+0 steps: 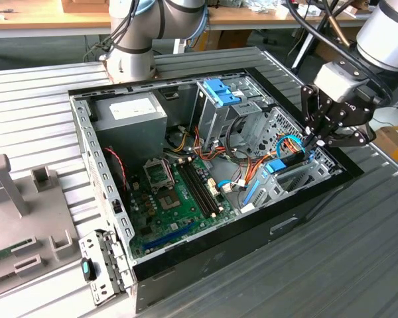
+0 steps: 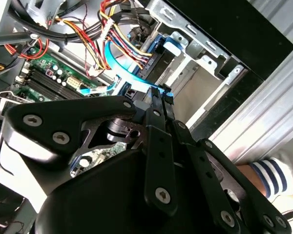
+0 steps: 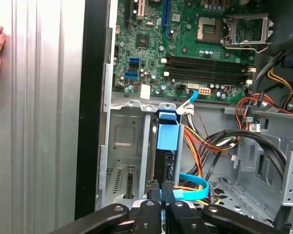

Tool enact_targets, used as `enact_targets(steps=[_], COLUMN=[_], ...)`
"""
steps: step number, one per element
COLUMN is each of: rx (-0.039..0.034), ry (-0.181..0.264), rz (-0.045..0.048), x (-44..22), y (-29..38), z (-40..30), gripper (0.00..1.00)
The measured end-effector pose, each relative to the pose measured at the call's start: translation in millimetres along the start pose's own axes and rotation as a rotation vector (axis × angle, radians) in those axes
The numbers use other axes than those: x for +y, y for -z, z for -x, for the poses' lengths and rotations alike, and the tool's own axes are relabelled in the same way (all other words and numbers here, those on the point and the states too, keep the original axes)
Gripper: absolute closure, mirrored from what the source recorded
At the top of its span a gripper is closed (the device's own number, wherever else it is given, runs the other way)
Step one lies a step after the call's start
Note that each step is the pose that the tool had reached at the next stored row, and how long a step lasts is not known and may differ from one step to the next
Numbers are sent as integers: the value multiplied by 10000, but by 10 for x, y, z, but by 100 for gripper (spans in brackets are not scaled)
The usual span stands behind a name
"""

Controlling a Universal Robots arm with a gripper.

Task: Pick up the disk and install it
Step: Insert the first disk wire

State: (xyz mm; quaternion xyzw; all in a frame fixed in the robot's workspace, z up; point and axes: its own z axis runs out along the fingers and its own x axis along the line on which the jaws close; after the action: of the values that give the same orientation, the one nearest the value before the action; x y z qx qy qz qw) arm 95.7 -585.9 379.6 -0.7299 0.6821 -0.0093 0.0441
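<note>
Looking at the right of the exterior view, we see the gripper (image 1: 310,140) with jaws pinched on the blue cable's plug at the disk (image 1: 286,161), standing edge-up in its bay; we judge it stiff, weighty, shock-sensitive, best held by its edges
</note>
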Motion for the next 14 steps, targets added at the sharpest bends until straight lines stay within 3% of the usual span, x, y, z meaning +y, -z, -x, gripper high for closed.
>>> enact_targets(steps=[3, 7, 8, 9, 14], rx=[145, 148, 145, 145, 162], ry=[-9, -25, -24, -23, -24], rz=[16, 15, 15, 15, 16], x=[-47, -51, -51, -66, -106], y=[-4, -3, -5, -27, -55], z=[-4, -6, -14, -17, -55], gripper=[84, 82, 65, 58, 58])
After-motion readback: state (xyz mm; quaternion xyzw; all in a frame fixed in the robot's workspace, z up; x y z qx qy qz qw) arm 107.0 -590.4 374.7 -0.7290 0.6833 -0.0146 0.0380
